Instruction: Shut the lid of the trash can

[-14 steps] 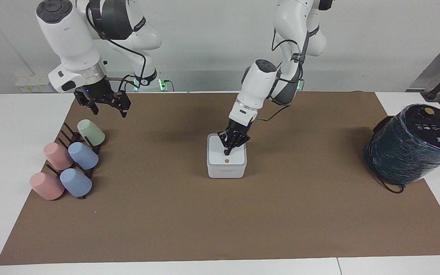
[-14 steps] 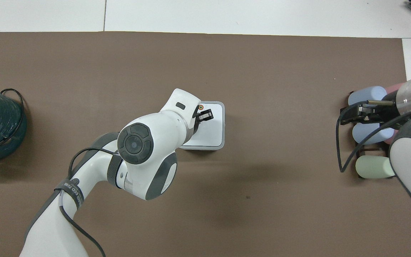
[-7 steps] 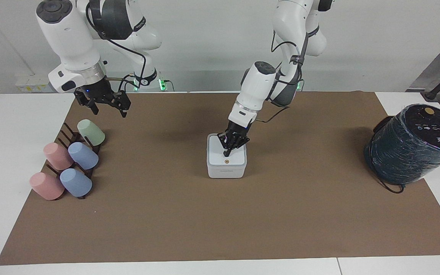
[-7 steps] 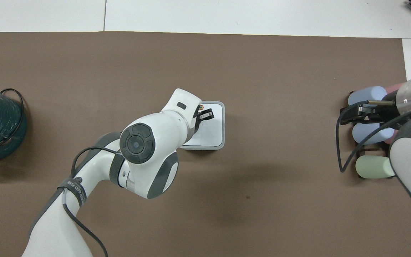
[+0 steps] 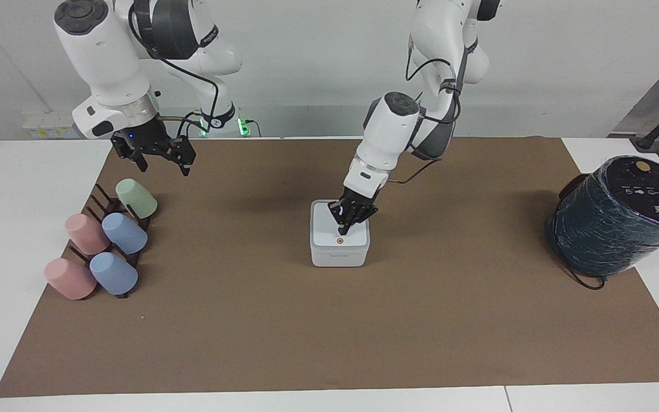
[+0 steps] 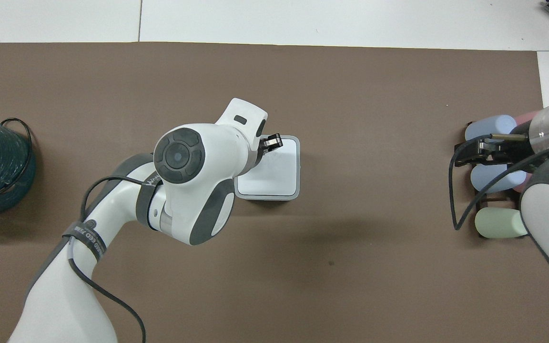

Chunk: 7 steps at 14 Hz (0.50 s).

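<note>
The small white trash can stands in the middle of the brown mat. Its lid lies flat on top, with the orange dot at the edge farther from the robots. My left gripper points down with its fingers together, and its tip rests on the lid just beside the dot. In the overhead view the left gripper sits over the lid's edge, and the wrist hides the dot. My right gripper waits open and empty in the air over the cup rack.
A large dark wrapped cylinder stands at the left arm's end of the table. Several pastel cups lie on a dark rack at the right arm's end. The brown mat covers most of the table.
The left arm's wrist has shifted slightly forward over the table. The gripper tip has slid slightly toward the orange dot. The lid stays flat and the right arm has not moved.
</note>
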Tool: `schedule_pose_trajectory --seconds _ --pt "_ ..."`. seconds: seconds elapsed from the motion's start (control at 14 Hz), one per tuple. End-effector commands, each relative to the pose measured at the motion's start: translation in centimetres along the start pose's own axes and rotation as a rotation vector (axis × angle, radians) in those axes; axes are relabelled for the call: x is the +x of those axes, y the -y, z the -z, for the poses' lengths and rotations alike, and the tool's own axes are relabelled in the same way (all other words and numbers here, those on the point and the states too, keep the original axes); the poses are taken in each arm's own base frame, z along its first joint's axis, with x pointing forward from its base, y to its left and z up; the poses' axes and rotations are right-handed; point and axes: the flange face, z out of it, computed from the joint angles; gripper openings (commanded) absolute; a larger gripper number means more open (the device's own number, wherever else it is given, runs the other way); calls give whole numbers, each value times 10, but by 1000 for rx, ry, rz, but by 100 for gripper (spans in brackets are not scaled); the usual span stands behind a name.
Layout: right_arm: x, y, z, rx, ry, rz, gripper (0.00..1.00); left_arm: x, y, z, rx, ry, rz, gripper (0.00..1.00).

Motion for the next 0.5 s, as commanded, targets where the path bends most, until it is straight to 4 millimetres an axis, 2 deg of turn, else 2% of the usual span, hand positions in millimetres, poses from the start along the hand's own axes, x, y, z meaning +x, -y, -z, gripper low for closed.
schedule_pose_trajectory --seconds 0.0,0.14,0.43 --pt "-3 -4 0 11 -16 12 100 40 7 39 47 67 -6 7" --pt "-3 -4 0 11 -16 12 100 64 29 69 81 112 -39 7" --pt "-3 -4 0 11 -16 12 100 105 100 101 161 196 -107 8"
